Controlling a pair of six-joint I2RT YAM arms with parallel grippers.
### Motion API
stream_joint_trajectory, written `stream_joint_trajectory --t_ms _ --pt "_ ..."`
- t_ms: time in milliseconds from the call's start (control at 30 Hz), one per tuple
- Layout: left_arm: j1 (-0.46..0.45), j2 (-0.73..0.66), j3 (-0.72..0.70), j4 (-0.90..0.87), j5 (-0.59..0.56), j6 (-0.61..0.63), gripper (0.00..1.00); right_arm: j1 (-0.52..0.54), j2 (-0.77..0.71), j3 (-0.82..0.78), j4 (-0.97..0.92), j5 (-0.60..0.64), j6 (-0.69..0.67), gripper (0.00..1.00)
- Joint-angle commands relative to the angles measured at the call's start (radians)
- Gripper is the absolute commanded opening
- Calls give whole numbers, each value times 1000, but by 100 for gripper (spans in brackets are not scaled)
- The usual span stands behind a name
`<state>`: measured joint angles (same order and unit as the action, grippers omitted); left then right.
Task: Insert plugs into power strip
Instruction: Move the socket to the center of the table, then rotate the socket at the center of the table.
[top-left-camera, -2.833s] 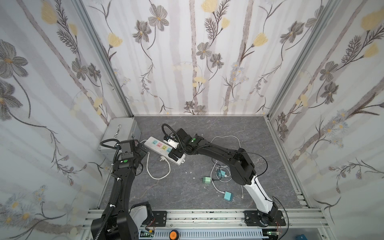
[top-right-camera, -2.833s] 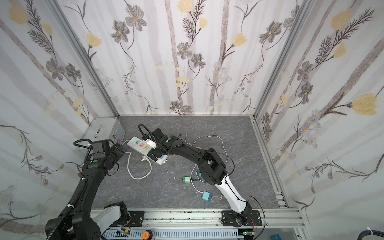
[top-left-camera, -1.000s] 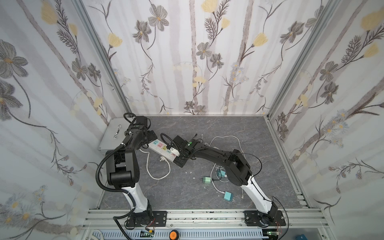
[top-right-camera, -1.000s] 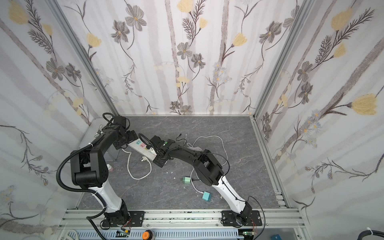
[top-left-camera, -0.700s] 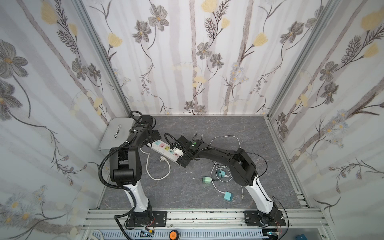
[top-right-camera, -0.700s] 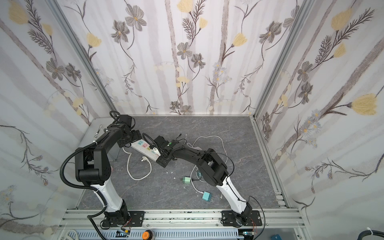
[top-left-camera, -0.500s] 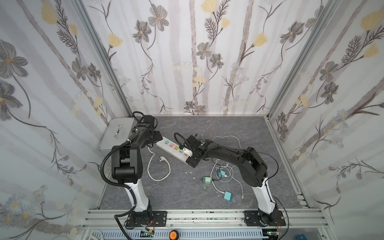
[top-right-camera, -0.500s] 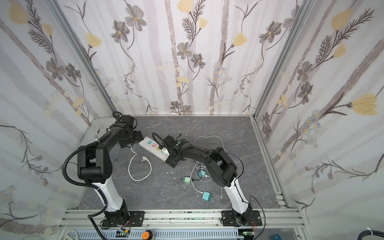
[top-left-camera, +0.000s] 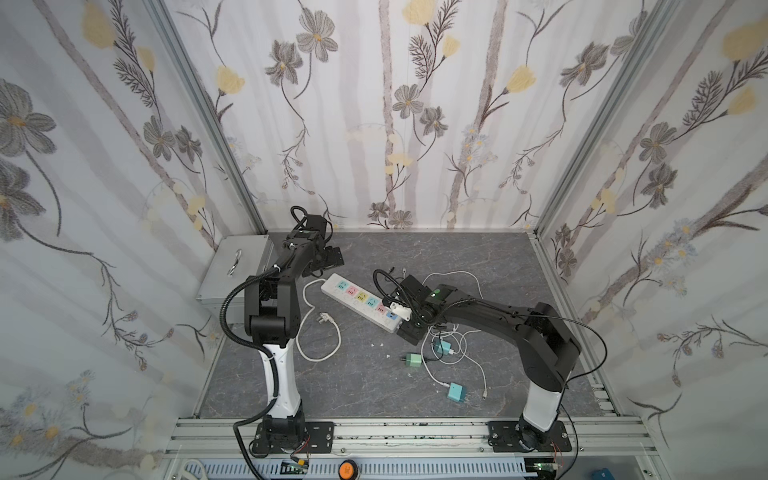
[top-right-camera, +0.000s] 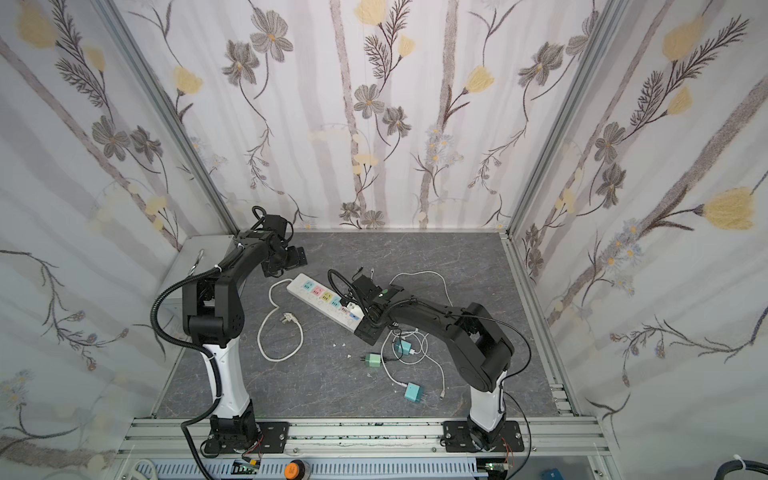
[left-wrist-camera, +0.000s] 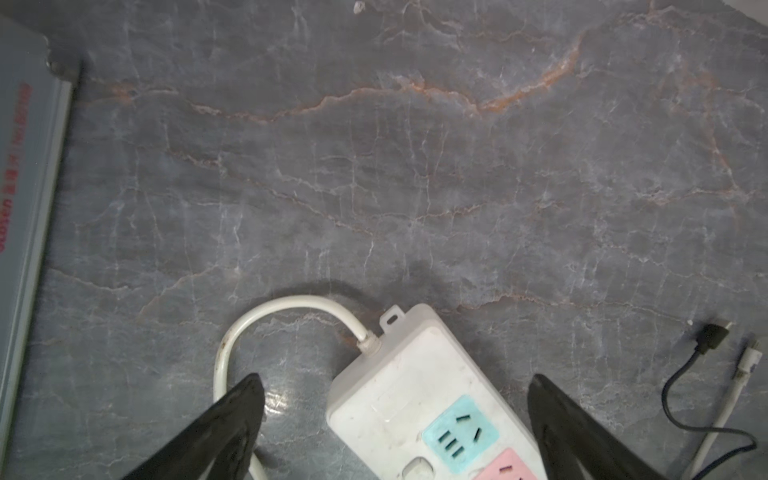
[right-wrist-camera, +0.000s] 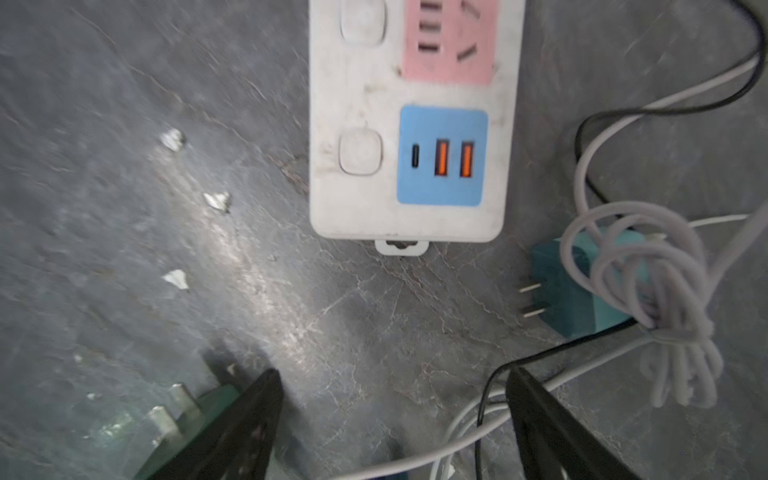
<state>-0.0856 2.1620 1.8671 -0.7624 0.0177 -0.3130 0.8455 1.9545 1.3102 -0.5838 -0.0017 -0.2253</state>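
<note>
On my far left the grey metal box (top-left-camera: 235, 266) sits against the wall. Just beside it my left gripper (left-wrist-camera: 395, 376) hangs with its jaws spread wide, straddling the cord end of the power strip (top-left-camera: 360, 300). I cannot tell whether the fingers touch it.

The strip lies at a slant on the grey marbled tabletop (top-left-camera: 457, 257). Its thick white cord (left-wrist-camera: 291, 300) loops toward the front and ends in a white three-prong plug (top-left-camera: 326, 320).

Past the strip's other end, where the blue USB panel (right-wrist-camera: 442, 156) is, my right gripper (right-wrist-camera: 392, 374) stands wide open over bare table and grips nothing. A thin black cable (right-wrist-camera: 490, 386) runs by one finger.

The plugs I can see lie loose on the table. The mint green plug (top-left-camera: 412, 359) and a teal plug (right-wrist-camera: 582, 303) draped in a coil of white cable (right-wrist-camera: 648, 270) are near that gripper. Another teal plug (top-left-camera: 456, 392) lies apart from them, nearer the front rail.
</note>
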Motion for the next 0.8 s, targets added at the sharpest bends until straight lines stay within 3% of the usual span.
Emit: stream_joint_trajectory --t_ms 0,100,267,400,567,767 --pt "7 106 153 -109 27 33 100 17 -60 -50 157 -133 63 87" --pt "7 223 292 -177 118 41 100 47 -68 -87 243 -141 121 99" --pt "9 292 346 -222 158 40 100 73 -71 -110 328 13 293 99" --pt "6 271 256 -185 273 33 100 58 -110 -174 430 -24 425 99" --pt "-3 164 44 -109 212 -7 100 23 -132 -244 511 -46 566 99" --pt "-27 5 -221 12 220 -72 100 -33 -161 -301 545 -58 643 99"
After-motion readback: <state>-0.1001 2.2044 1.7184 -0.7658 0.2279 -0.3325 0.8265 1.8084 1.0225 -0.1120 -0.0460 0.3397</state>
